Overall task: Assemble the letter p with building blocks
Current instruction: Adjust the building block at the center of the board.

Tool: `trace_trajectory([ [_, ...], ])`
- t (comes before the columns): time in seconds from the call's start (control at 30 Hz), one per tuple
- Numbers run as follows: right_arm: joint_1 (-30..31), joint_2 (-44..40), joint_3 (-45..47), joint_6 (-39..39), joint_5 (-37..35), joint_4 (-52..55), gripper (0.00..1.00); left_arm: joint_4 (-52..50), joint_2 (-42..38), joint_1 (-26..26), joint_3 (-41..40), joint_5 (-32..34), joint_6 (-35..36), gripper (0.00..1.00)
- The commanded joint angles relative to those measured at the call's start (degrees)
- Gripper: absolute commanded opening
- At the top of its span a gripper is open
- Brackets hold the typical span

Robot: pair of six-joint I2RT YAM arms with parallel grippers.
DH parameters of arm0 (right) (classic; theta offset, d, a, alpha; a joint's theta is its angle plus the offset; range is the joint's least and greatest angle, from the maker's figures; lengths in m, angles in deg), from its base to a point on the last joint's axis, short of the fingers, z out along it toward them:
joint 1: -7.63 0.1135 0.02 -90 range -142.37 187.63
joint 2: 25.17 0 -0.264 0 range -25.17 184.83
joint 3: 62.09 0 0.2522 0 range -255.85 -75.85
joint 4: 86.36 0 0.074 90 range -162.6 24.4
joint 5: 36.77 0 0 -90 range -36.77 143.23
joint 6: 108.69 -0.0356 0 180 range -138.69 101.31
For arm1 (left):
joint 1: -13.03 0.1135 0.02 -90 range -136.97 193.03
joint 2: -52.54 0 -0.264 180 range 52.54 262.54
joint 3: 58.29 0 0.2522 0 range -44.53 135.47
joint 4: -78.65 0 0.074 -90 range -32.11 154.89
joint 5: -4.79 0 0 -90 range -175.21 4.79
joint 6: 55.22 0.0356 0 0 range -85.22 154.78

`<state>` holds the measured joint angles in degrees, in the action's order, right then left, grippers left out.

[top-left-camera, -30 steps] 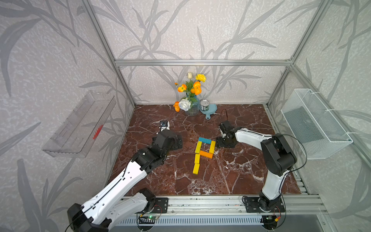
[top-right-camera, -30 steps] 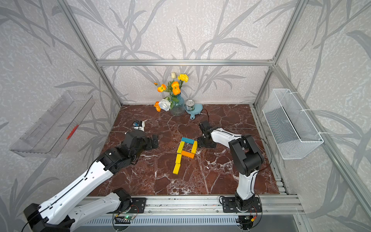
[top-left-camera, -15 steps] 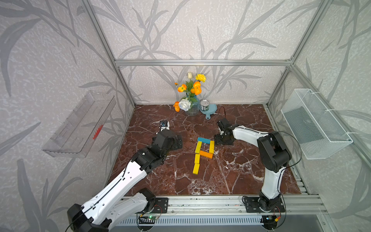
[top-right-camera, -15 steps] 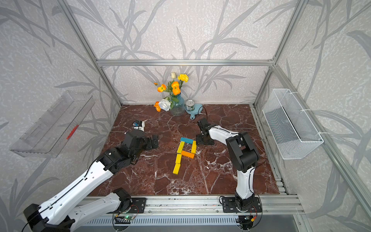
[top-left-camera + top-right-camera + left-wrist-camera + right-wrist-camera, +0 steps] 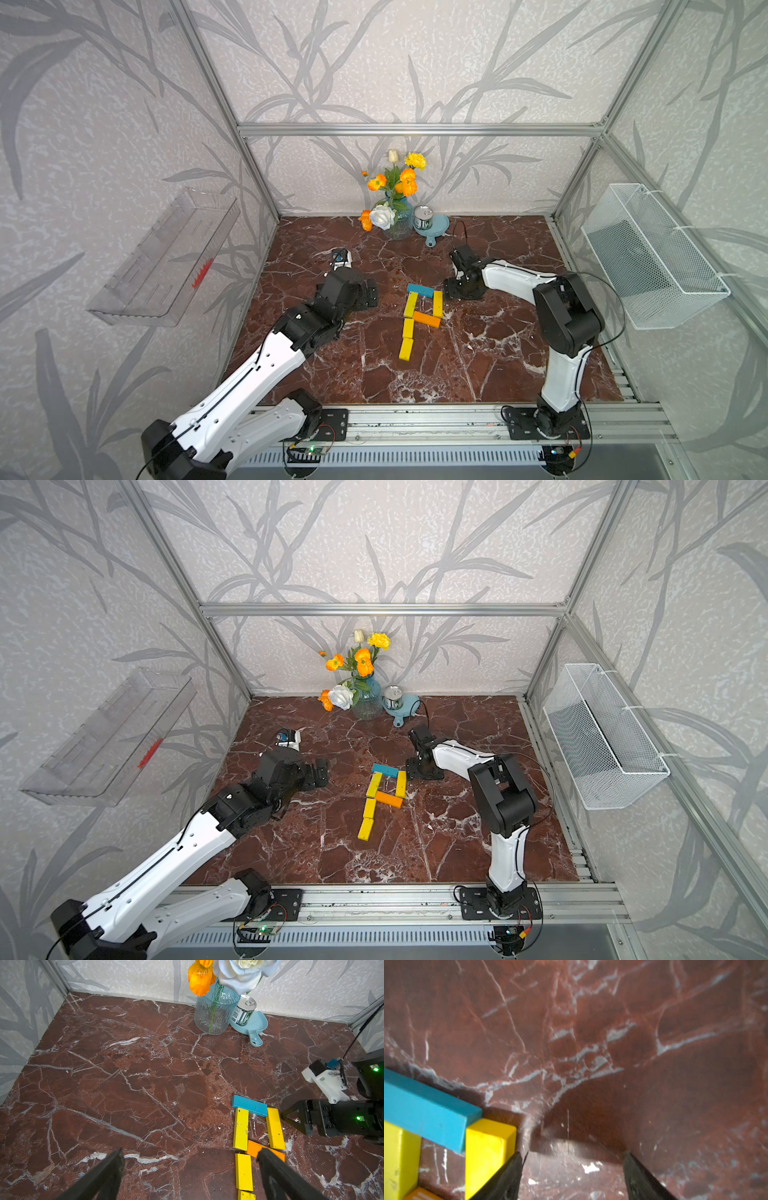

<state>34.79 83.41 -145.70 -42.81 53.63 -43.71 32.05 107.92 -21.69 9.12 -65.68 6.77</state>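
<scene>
A: Where does the letter p lie?
B: Flat on the bench, near its middle. Three yellow blocks run end to end as the stem. The blue block caps the far end, a yellow side block lies on the right, and the orange block closes the loop, slightly skewed.
A: The right end effector?
B: Low, just right of that side block, released and empty. One fingertip is at the block's edge; whether it touches, I cannot tell.
A: The left end effector?
B: Left of the letter, apart, spread wide, grasping nothing.
A: Beyond them?
B: A vase of flowers and a can on a blue dish at the far edge.
</scene>
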Motion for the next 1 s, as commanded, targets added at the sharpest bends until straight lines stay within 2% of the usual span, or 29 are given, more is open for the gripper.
trace_trajectory([
  [0.0,1.7,-7.1,3.6,0.4,-0.8,3.0,0.76,-1.2,-1.0,0.5,-0.2,0.3,1.1,1.0],
  [0.13,8.0,-13.9,7.0,-0.7,-3.6,6.0,0.76,-0.8,-0.7,0.7,-0.3,-0.2,1.7,1.0],
  [0.33,14.5,-20.1,11.3,-5.9,-3.5,7.3,0.76,-0.9,-1.1,1.1,-0.2,-0.5,2.2,1.0],
  [0.63,19.2,-16.5,12.1,-8.7,-6.0,8.0,0.76,-1.0,-1.1,1.8,-0.2,-1.6,3.1,1.0],
  [0.97,19.5,-12.0,12.3,-11.3,-4.7,6.1,0.76,-0.2,-1.3,3.1,-1.8,-3.3,3.0,1.0],
])
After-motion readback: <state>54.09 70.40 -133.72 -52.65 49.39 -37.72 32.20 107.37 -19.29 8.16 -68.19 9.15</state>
